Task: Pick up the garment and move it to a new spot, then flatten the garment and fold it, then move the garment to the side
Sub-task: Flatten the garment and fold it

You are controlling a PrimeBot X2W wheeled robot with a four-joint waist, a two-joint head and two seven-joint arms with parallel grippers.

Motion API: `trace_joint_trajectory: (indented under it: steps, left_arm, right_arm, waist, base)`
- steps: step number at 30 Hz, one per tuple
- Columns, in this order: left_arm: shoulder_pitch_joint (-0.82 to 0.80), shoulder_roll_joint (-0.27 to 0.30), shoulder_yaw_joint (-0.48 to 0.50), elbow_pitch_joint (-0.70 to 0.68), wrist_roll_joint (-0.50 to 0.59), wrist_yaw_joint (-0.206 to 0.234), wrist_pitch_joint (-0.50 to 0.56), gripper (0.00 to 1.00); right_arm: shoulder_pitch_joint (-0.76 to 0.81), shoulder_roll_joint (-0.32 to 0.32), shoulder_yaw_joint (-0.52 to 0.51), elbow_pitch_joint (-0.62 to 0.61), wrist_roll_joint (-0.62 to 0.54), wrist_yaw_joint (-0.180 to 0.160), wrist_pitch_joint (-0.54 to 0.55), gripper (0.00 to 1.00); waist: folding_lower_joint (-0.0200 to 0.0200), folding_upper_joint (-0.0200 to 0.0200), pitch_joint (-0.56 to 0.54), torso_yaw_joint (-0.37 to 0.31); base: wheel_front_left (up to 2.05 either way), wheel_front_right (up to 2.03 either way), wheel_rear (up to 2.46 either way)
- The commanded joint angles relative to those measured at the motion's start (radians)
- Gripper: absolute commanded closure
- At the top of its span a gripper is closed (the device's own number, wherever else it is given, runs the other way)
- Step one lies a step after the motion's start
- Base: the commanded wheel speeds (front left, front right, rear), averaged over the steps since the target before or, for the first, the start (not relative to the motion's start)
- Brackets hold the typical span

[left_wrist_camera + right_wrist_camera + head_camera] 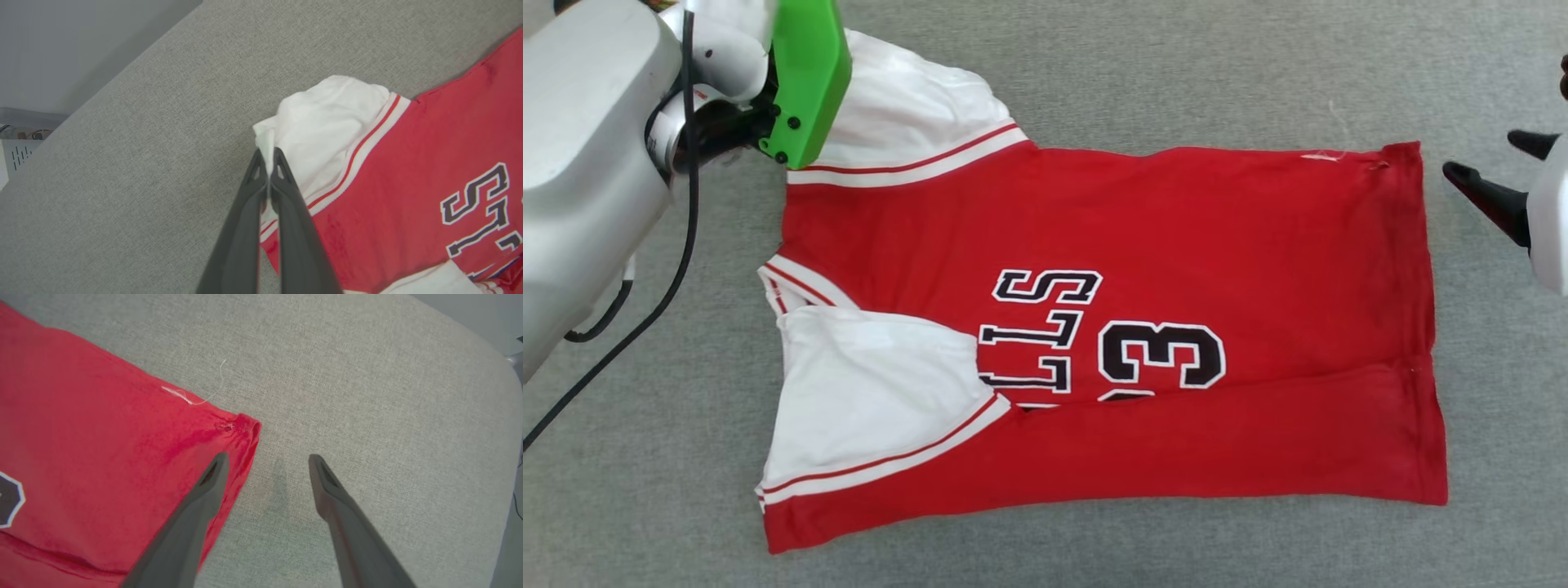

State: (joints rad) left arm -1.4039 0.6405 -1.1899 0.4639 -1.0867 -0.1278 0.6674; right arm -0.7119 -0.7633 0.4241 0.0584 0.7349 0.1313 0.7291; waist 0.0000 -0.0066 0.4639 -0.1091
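**Operator:** State the position of the garment (1111, 229).

**Technician:** It lies flat on the grey cloth-covered table (1217, 65). In the head view it is turned sideways, with the neck opening toward the robot's left and the hem (1417, 327) toward its right. The near long side is folded up over the front. The fold covers the lower part of the black letters (1045, 287) and of the number (1205, 355). The near sleeve (866, 392) lies on the front, beside the letters.

**Operator:** State the left gripper (267, 157).

**Technician:** Fingers pressed together, pinching the outer edge of the far sleeve (327, 122). A strip of white cloth shows between the fingertips. That sleeve is bunched and raised at the pinch point. In the head view a green cover (805, 82) on the left arm hides the grip.

**Operator:** State the right gripper (265, 459).

**Technician:** Fingers spread wide, holding nothing. It sits just beside the far corner of the hem. In the right wrist view one finger overlaps the red hem edge and the other lies over bare table; contact cannot be told. A loose white thread (177, 395) trails from the garment onto the table near that corner.
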Motion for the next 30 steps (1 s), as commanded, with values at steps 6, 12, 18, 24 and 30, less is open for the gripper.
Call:
trace_joint_trajectory:
  steps: [6, 12, 18, 24, 30]
  left_arm:
    - [0.004, 0.011, -0.003, -0.056, 0.023, -0.003, -0.025, 1.0]
    - [-0.01, 0.008, 0.004, -0.083, 0.028, -0.001, -0.039, 1.0]
    - [-0.012, 0.013, 0.006, -0.086, 0.032, 0.001, -0.049, 1.0]
    - [0.008, 0.016, 0.0, -0.066, 0.023, 0.0, -0.062, 1.0]
    - [0.06, 0.01, -0.009, -0.04, 0.005, -0.001, -0.107, 1.0]
  right_arm:
    - [-0.126, 0.007, 0.073, 0.111, 0.049, -0.001, 0.184, 0.0]
    - [-0.187, 0.062, 0.118, 0.232, 0.041, -0.001, 0.218, 0.0]
    - [-0.162, 0.11, 0.217, 0.325, 0.046, -0.001, 0.189, 0.0]
    - [-0.171, 0.111, 0.257, 0.366, 0.066, -0.001, 0.059, 1.0]
    - [-0.167, 0.107, 0.272, 0.383, 0.088, -0.001, -0.127, 1.0]
  waist:
    - [0.0, 0.0066, 0.029, 0.049]
    - [0.0, 0.0066, 0.062, 0.073]
    - [0.0, 0.0066, 0.08, 0.081]
    - [0.0, 0.0066, 0.045, 0.068]
    - [0.0, 0.0066, -0.044, 0.059]
  base:
    - [0.0, 0.0, 0.0]
    - [0.0, 0.0, 0.0]
    - [0.0, 0.0, 0.0]
    - [0.0, 0.0, 0.0]
    - [0.0, 0.0, 0.0]
